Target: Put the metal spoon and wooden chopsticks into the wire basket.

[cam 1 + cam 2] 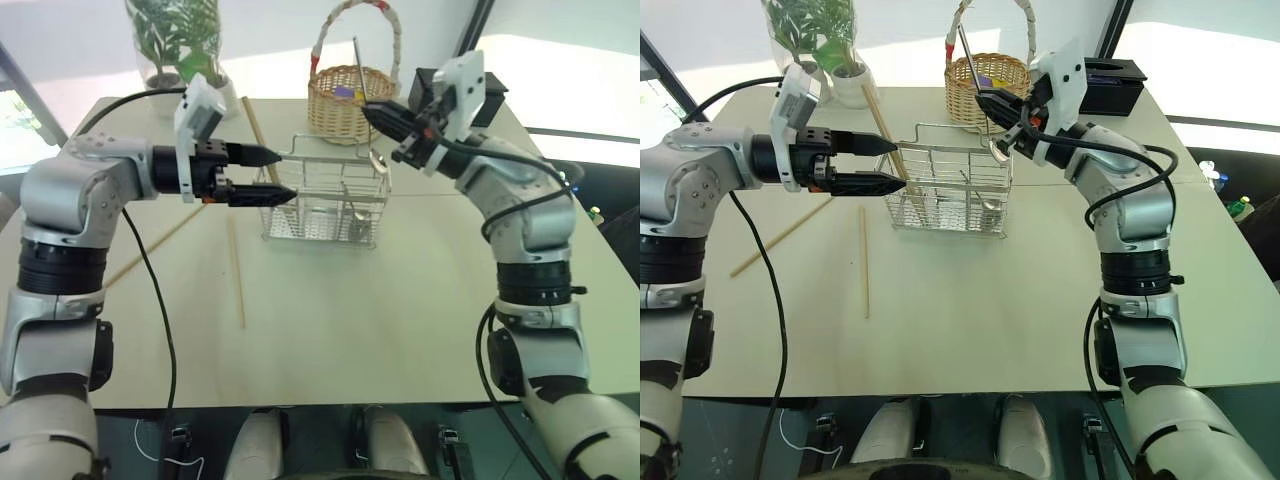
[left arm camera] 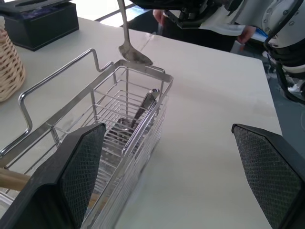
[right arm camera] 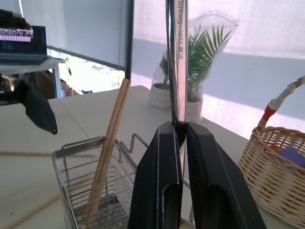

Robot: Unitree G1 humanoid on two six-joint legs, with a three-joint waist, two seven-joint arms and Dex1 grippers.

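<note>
The wire basket [image 1: 312, 218] stands mid-table. My right gripper [image 1: 378, 117] is shut on the thin handle of the metal spoon [image 1: 377, 160]. The spoon hangs bowl down just over the basket's right end [image 2: 135, 56]. In the right wrist view the handle [image 3: 177, 52] rises straight up from between the closed fingers. Wooden chopsticks [image 3: 108, 152] lean upright in the basket's left end. One more chopstick [image 1: 237, 272] lies on the table in front of it, and another [image 1: 150, 250] lies to the left. My left gripper [image 1: 286, 175] is open at the basket's left end, holding nothing.
Another metal utensil [image 2: 144, 104] lies inside the basket. A round wicker basket [image 1: 345, 100] with a tall hoop handle stands behind it. A potted plant [image 1: 180, 45] is at the back left and a black box [image 1: 1110, 75] at the back right.
</note>
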